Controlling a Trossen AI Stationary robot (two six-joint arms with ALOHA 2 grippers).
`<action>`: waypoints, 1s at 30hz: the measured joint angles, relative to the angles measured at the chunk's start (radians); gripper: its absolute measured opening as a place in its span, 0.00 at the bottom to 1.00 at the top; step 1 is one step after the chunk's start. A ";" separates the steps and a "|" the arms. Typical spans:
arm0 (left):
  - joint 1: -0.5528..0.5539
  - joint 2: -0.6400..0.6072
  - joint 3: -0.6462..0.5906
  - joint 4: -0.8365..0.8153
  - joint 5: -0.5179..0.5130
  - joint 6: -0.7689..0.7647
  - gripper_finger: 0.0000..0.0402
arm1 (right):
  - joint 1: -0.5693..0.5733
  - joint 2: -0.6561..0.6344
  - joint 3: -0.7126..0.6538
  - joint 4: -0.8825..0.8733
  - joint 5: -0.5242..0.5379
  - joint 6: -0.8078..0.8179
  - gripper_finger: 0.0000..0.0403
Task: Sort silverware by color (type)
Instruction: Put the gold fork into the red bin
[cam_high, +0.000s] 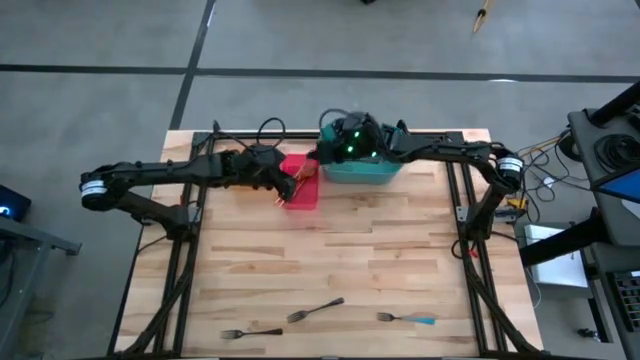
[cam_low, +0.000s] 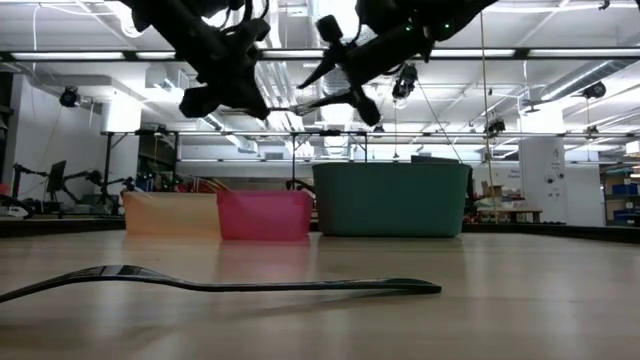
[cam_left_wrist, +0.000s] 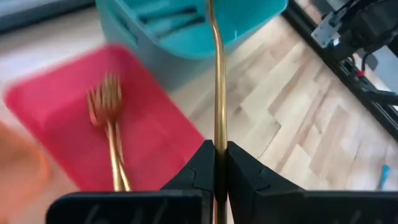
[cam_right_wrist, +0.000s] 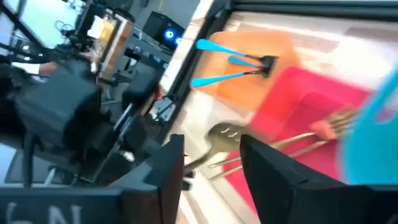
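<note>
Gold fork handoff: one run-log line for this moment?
left gripper: shut on gold fork, above red bin | right gripper: open, over teal bin | table: three forks left

a white letter N can be read on the right gripper.

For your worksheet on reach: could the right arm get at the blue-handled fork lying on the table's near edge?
Probably yes. The right claw is open and empty above the teal bin, and only bare table lies between it and the blue-handled fork. Whether it stretches that far is unclear.

Left end effector (cam_left_wrist: 219, 163) pinches gold fork (cam_left_wrist: 218, 74) above red bin (cam_left_wrist: 56, 99).
</note>
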 joint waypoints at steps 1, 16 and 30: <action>-0.001 0.001 0.000 -0.015 0.000 -0.029 0.01 | -0.015 -0.011 0.000 -0.023 -0.018 -0.009 0.37; 0.023 0.057 -0.021 -0.189 0.022 -0.371 0.01 | -0.138 -0.152 0.000 -0.210 -0.026 -0.229 0.41; 0.053 0.224 0.069 -0.196 0.020 -0.409 0.02 | -0.168 -0.188 0.000 -0.319 -0.027 -0.375 0.41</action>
